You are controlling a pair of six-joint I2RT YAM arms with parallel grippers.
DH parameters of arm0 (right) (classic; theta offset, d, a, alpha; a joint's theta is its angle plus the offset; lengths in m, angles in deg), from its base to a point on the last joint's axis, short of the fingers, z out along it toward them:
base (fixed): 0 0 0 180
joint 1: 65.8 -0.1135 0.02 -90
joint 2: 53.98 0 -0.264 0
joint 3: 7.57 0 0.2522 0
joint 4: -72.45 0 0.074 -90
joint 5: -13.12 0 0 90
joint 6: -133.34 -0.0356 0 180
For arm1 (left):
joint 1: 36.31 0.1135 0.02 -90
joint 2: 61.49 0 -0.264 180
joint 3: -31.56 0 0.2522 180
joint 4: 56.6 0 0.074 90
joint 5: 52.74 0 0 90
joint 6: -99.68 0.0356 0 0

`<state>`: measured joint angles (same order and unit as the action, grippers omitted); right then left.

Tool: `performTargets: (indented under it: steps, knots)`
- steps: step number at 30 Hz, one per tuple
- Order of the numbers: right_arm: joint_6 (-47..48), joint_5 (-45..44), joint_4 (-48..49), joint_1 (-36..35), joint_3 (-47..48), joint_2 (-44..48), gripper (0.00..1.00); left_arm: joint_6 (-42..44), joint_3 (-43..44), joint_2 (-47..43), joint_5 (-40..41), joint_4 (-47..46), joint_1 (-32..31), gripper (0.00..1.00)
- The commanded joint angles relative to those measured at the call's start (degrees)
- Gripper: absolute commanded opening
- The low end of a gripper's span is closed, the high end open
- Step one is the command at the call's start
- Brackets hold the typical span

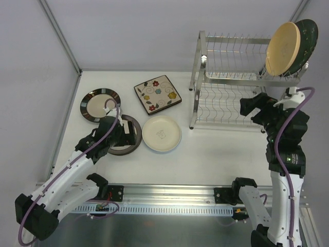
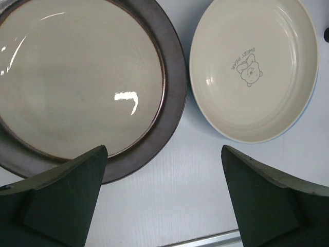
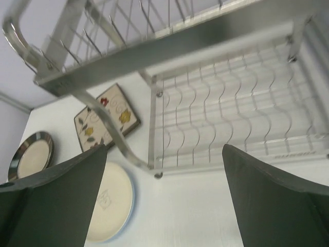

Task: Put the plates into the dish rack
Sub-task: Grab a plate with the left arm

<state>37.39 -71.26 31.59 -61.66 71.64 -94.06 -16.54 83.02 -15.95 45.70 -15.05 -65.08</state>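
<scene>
On table point(image 1: 216, 154), faces rack point(image 1: 236, 78) at far right, tan plate point(image 1: 281, 49) and green plate point(image 1: 310, 31) upright in its top tier, hovers left gripper point(image 2: 163, 152), jaws wide apart and empty, over brown-rimmed plate point(image 2: 77, 77) flat at left, right gripper point(image 3: 164, 149) likewise before rack.

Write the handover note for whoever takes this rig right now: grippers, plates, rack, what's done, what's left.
Left gripper: open, empty, over the edge of the brown-rimmed plate.
Right gripper: open, empty, facing the front of the dish rack.
Done: tan plate and dark green plate stand at the right end of the rack's upper shelf.
Left: four plates flat on the table: the brown-rimmed plate, cream bear plate, square floral plate, striped-rim plate.
</scene>
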Motion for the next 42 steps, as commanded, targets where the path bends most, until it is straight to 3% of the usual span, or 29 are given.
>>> performTargets:
  steps: [1,6,13,21,31,42]
  knots:
    - [-5.2,6.8,0.0,-1.0,-5.8,2.9,1.00,-0.4,6.7,7.6,-2.6,-1.5,0.5,0.93]
    - [-5.8,8.3,-1.6,-1.7,-14.2,7.3,1.00,5.0,13.6,18.5,-6.5,-1.4,0.4,0.89]
    - [-2.6,7.6,-5.8,-2.6,-17.3,10.9,1.00,11.4,22.9,32.7,-11.4,-1.3,0.1,0.86]
    - [-1.3,7.8,-7.1,-3.0,-19.2,13.2,0.99,14.9,30.5,45.3,-11.7,-1.2,-0.4,0.75]
    - [1.8,7.0,-8.7,-4.1,-18.7,13.4,0.99,18.2,34.3,53.4,-10.4,-1.0,-0.4,0.54]
    - [2.3,7.9,-8.7,-5.2,-19.1,12.6,1.00,19.0,35.1,57.6,-11.0,-0.5,-0.4,0.42]
